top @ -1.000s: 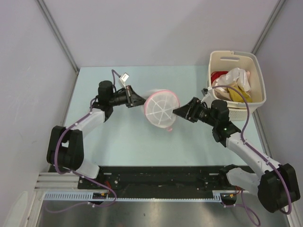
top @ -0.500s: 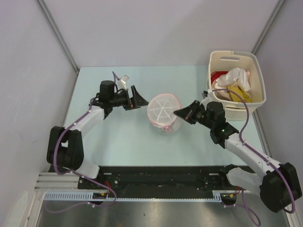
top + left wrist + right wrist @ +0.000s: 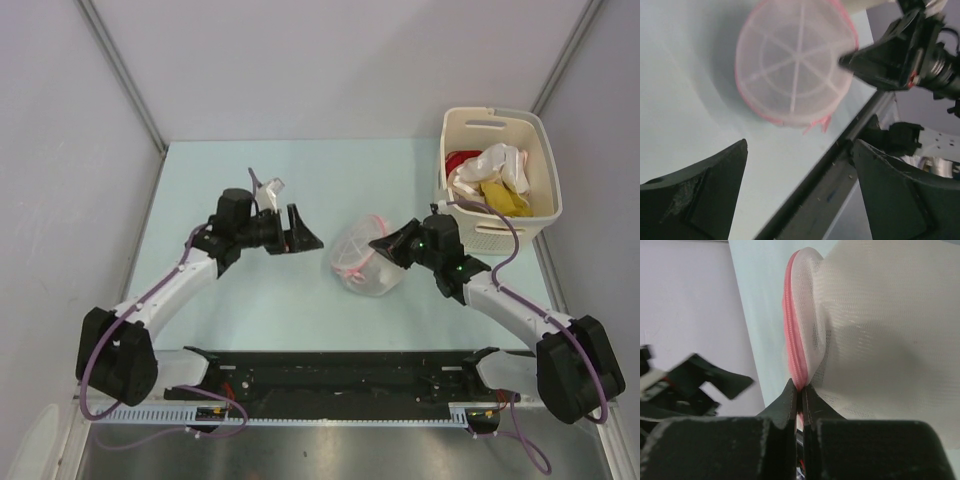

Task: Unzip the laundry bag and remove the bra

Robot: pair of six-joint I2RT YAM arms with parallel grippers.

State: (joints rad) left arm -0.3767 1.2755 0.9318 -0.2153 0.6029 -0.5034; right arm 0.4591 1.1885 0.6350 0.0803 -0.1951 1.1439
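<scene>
From above, the small rounded white mesh laundry bag (image 3: 360,266) with pink zipper trim sits slumped on the pale blue-green table (image 3: 250,300), right of centre, between the two arms. The right gripper (image 3: 379,243) is at the bag's right rim, touching it. The left gripper (image 3: 307,228) is just left of the bag and apart from it, its fingers spread. A cream slotted plastic basket (image 3: 495,118) stands at the far right, holding white, yellow and red clothes (image 3: 490,175).

The left wrist camera looks between its own two dark fingers, set wide with nothing between them, at the bag's round face with its white spoke seams. The right gripper meets the bag's rim.

In the right wrist view the fingers are pressed together on the pink zipper trim (image 3: 792,345), with white mesh bulging to the right. What lies inside the bag cannot be made out.
</scene>
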